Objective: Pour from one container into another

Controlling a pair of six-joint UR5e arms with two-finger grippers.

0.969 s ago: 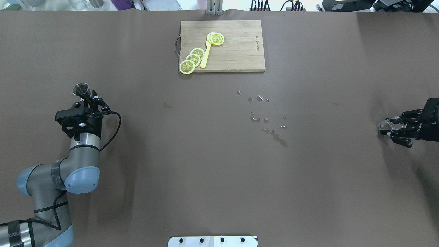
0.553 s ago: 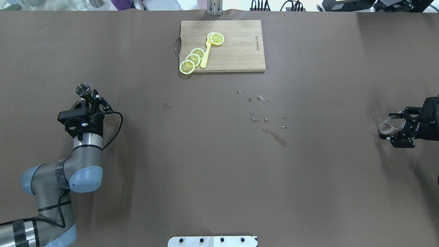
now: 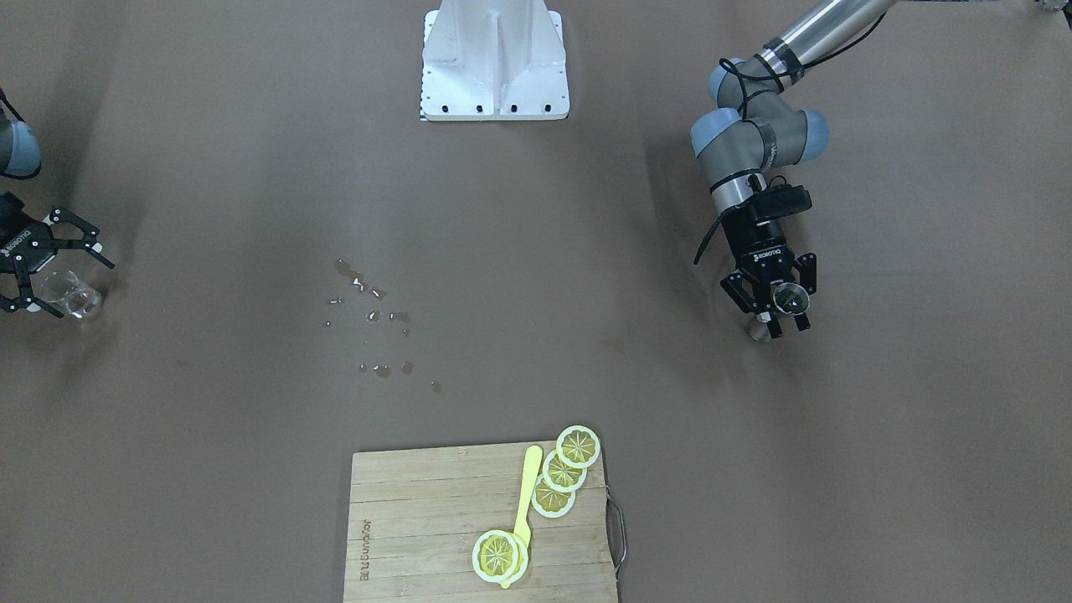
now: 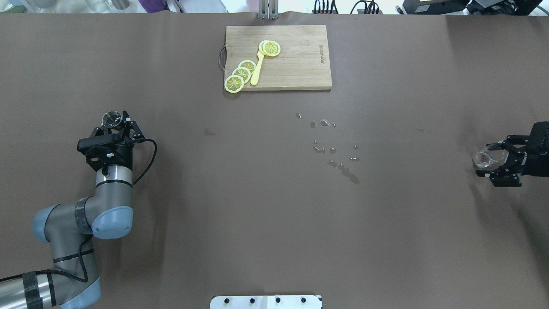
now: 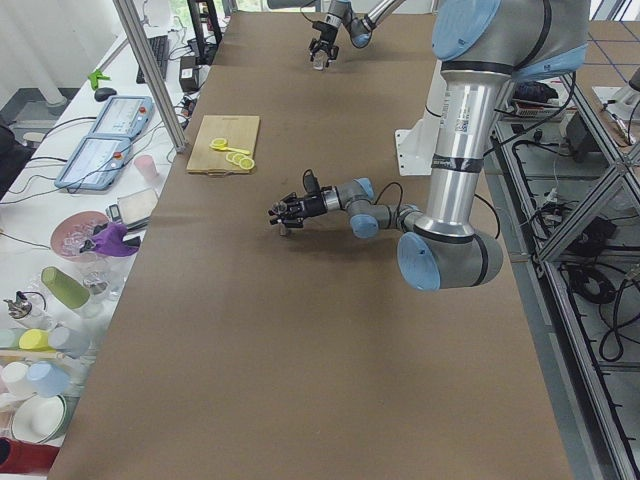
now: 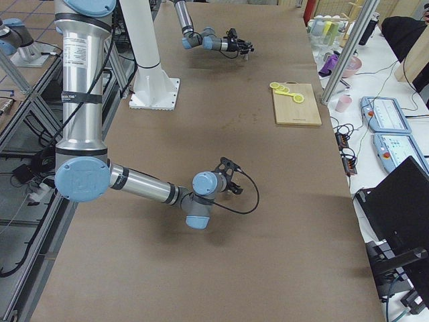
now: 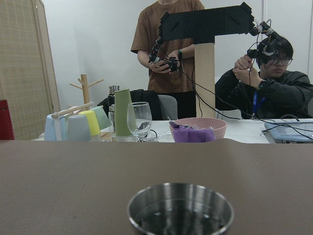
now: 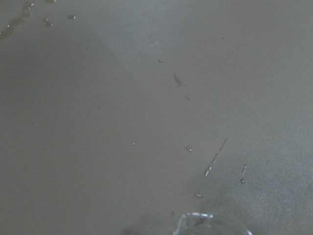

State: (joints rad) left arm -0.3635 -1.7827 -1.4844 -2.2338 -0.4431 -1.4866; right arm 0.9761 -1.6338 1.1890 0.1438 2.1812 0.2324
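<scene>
A small metal cup (image 4: 112, 117) stands upright at the table's left, with my left gripper (image 4: 113, 125) opening around it. The left wrist view shows its round rim (image 7: 180, 208) low in the middle, with a little liquid inside. The front-facing view shows the same cup (image 3: 787, 295) between the left gripper's (image 3: 775, 314) black fingers. At the far right a clear glass (image 4: 484, 158) sits low over the table. My right gripper (image 4: 487, 161) is open around it. The glass (image 3: 74, 295) shows at the front-facing view's left edge, and its rim (image 8: 211, 221) at the bottom of the right wrist view.
A wooden cutting board (image 4: 296, 64) with lemon slices (image 4: 240, 74) and a yellow utensil lies at the far middle. Spilled droplets (image 4: 334, 150) dot the brown table centre. The white base plate (image 4: 266, 301) is at the near edge. Cups and operators show beyond the far edge.
The left gripper shifted right and turned the metal cup from tilted to upright. The right gripper opened fully around the glass and rose slightly.
</scene>
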